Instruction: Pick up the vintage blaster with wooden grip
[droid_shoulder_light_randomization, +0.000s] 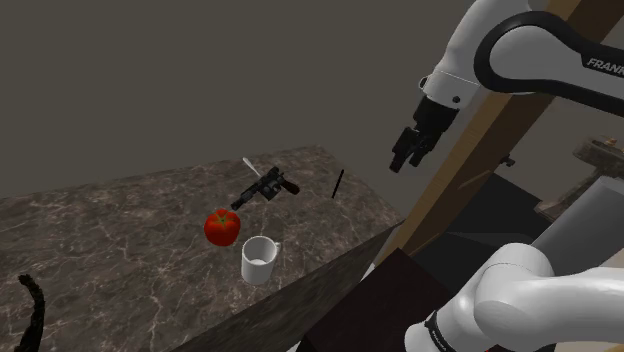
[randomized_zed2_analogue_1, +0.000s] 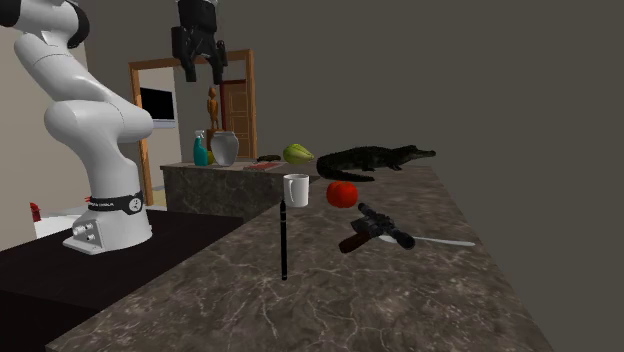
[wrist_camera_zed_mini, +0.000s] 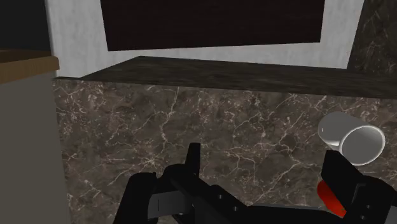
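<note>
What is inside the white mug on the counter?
The white mug looks empty: the shoulder view shows a plain white inner wall. Its near wall covers part of the bottom, so that part cannot be seen.

One blaster, one tomato, one mug

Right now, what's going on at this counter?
The white arm is raised off to the side of the marble counter, its black gripper open, empty and well above the surface. The blaster lies untouched on the counter near a red tomato and a white mug. No grasp yet.
</note>
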